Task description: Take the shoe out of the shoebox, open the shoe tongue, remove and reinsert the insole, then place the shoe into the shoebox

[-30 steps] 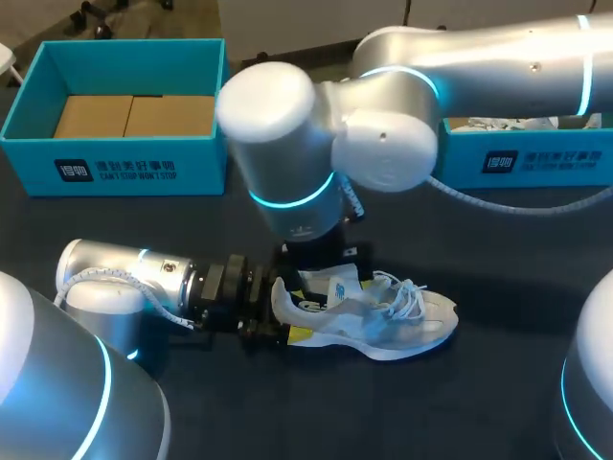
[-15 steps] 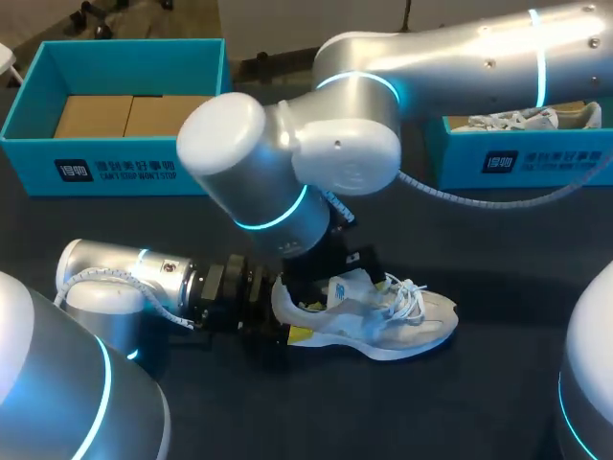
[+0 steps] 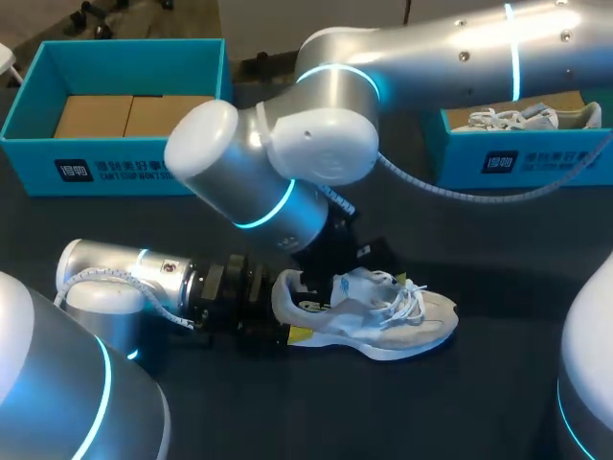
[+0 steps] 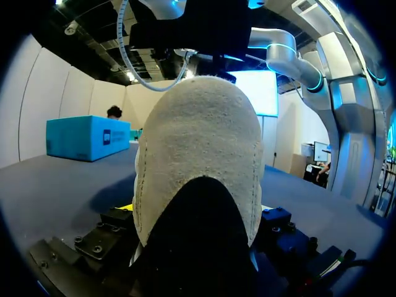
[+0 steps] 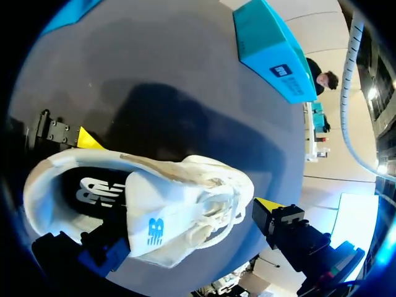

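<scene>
While the shoe point(image 3: 383, 321) lies on the bench point(image 3: 460, 412), the left end effector point(image 4: 197, 235) is clamped on its heel. The right end effector point(image 5: 185, 226) hangs over its opening, spread apart astride the tongue point(image 5: 154, 216). The empty shoebox point(image 3: 115, 105) stands well beyond the heel.

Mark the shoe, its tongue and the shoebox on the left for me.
shoe point(image 3: 412, 326), head view, side of the forefoot.
tongue point(image 5: 154, 229), right wrist view, raised flap by the blue logo.
shoebox point(image 3: 201, 171), head view, front wall.

Overhead view; wrists close on shoe point(image 3: 383, 324)
</scene>
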Robot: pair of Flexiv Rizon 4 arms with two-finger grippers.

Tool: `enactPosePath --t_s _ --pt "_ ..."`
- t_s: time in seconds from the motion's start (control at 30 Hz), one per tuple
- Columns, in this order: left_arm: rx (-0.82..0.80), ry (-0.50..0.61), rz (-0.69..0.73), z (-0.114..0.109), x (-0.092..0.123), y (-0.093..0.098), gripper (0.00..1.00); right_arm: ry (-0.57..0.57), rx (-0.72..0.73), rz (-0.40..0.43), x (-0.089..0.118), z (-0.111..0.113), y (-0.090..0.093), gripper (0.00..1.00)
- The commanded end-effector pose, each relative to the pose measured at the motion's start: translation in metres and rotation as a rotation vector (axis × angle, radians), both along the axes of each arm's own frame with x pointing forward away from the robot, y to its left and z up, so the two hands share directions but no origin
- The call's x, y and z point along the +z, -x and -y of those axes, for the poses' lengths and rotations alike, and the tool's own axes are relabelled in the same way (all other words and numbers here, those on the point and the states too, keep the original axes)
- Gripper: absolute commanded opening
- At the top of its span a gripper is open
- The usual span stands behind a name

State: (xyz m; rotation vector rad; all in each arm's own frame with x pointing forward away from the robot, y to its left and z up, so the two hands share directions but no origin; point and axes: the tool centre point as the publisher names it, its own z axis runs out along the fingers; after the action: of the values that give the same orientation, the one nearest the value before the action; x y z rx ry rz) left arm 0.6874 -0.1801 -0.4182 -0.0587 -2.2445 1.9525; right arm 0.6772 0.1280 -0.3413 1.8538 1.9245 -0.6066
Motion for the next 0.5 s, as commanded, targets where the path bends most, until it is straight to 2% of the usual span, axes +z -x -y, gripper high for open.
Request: enactPosePath --t_s 0.03,0.3,0.37,0.43,0.5 --pt "0.001 0.000 0.000 0.000 -0.004 -0.001 0.00 -0.029 -0.633 0.424 0.009 0.005 0.005 1.00" --pt "0.001 0.000 0.000 0.000 -0.004 -0.001 0.00 -0.083 -0.683 0.408 0.012 0.009 0.016 1.00" --pt "0.001 0.000 0.000 0.000 -0.004 -0.001 0.00 -0.102 -0.701 0.401 0.010 0.014 0.017 0.91" --pt "0.001 0.000 0.000 0.000 -0.004 -0.001 0.00 -0.137 -0.717 0.387 0.009 0.017 0.017 0.90" --pt "0.001 0.000 0.000 0.000 -0.004 -0.001 0.00 -0.163 -0.734 0.374 0.009 0.020 0.016 0.73"
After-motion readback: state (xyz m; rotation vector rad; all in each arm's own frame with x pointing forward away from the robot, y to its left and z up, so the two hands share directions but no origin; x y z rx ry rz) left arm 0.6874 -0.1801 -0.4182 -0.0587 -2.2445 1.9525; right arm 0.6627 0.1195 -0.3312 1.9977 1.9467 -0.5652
